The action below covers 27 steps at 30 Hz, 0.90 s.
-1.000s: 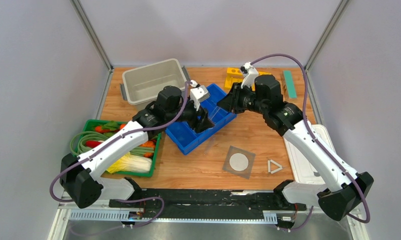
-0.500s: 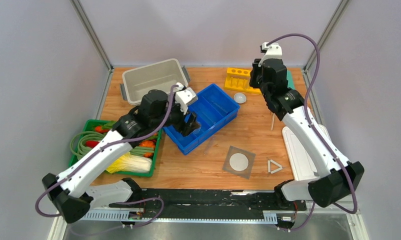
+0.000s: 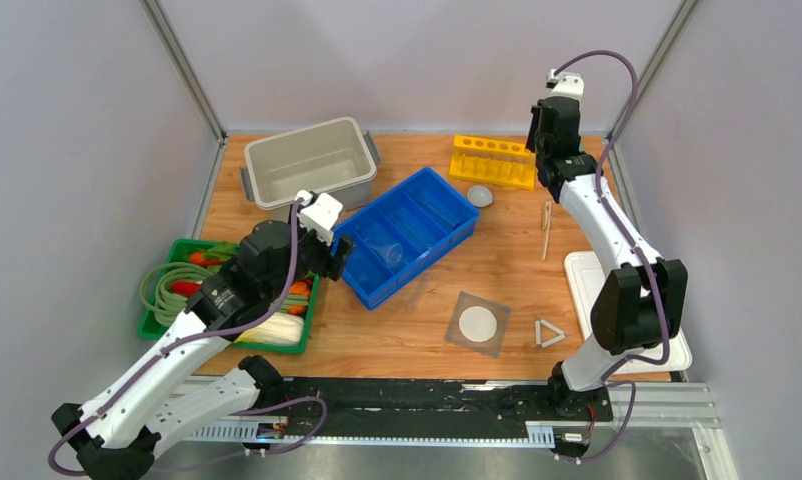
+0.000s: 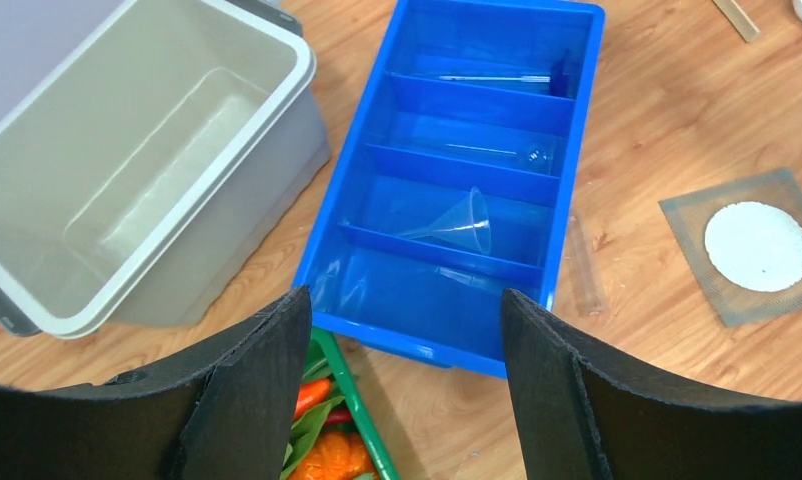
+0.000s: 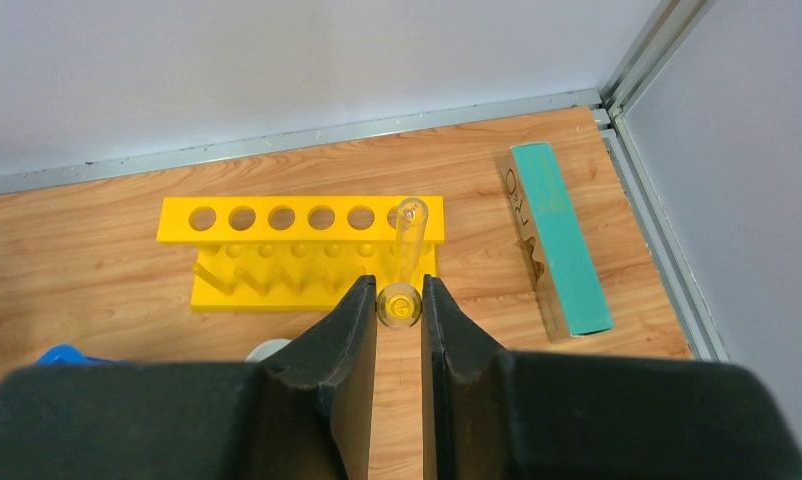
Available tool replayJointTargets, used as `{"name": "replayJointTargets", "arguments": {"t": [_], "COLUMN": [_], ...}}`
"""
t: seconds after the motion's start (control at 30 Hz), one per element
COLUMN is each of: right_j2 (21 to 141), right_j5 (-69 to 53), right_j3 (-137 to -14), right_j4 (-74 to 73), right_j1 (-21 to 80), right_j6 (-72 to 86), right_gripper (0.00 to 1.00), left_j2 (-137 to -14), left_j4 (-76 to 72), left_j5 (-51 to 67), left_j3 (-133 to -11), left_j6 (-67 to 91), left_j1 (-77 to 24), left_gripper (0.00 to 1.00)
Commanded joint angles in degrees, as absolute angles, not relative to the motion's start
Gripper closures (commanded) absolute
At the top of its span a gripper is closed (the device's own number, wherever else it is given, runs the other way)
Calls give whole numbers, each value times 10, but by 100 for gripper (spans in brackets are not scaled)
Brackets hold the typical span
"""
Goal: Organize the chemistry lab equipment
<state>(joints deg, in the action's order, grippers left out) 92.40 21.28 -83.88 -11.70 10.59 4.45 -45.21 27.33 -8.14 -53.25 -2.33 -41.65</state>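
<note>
My right gripper [image 5: 399,292] is shut on a clear test tube [image 5: 409,238], held above the right end of the yellow rack [image 5: 277,255]. My left gripper [image 4: 407,300] is open with nothing between its fingers, above the near end of the blue tray [image 4: 577,150]. A clear funnel [image 4: 462,222] and thin glass rods [image 4: 492,78] lie in the tray's compartments. On the table lie another clear tube [image 4: 584,280] beside the tray, the grey mesh with white disc [image 3: 478,323], the white triangle [image 3: 549,333] and a clear round dish [image 3: 480,196].
A grey bin [image 3: 307,160] stands at the back left. A green crate [image 3: 227,290] of vegetables sits under my left arm. A white lid [image 3: 617,300] lies at the right edge. A wooden stick [image 3: 546,230] and a teal strip [image 5: 557,235] lie near the rack.
My left gripper has drawn back out of the blue tray toward the near left and opened wider. My right arm swung from the tray to the yellow rack with the tube.
</note>
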Motion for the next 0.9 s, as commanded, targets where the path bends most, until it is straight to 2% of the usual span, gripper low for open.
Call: {"name": "replayJointTargets", "arguments": {"t": [0.0, 0.87], "right_j2": [950, 1053], "right_j5": [182, 115], "right_j3": [-887, -911], "right_j4": [-65, -33], "right_j1": [92, 69], "right_j6": [48, 61], "right_gripper": [80, 80], "left_j2": [-442, -458], "left_j4": [247, 250], "left_j5": [-119, -114], "left_j3": [-540, -541], "left_j6": [-33, -40], "left_j1": [-419, -419], "left_gripper": [23, 25]}}
